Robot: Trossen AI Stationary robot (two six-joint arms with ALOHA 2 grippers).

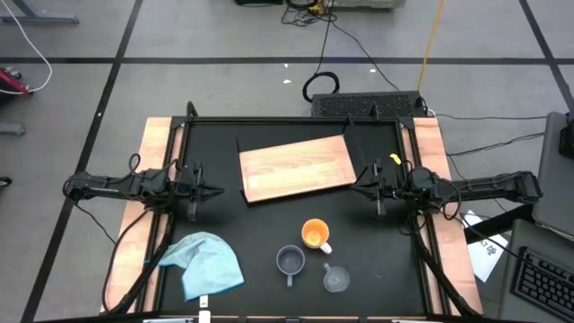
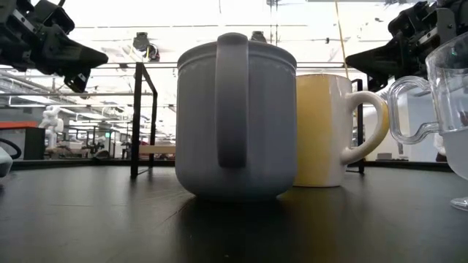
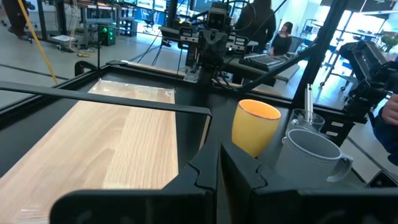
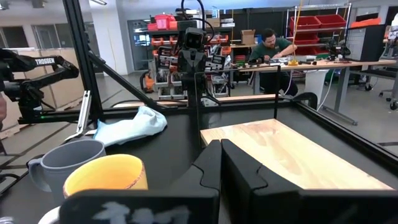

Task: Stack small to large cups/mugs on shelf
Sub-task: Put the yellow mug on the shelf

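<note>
Nothing stacked yet. Orange cup with white handle (image 1: 314,235), grey-blue handled cup (image 1: 290,261) and clear see-through cup (image 1: 335,280) stood grouped on the black tabletop (image 1: 269,220), at 6 o'clock from the light-brown wooden board (image 1: 297,168).

Right gripper (image 1: 363,187), fingers pressed together and empty, hovered nearer; cups lay toward its 7 o'clock.

Left gripper (image 1: 218,190) was likewise clenched on nothing, at the board's 9 o'clock.

Light blue cloth (image 1: 204,261) lay off to the cups' 9 o'clock.

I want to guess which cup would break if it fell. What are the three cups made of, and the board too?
The orange cup and the grey-blue cup look like glazed ceramic: opaque, smooth, thick-walled. The clear cup is see-through, glass or hard plastic; the look cannot settle which. The board looks like pale wood, with grain lines along it.
</note>
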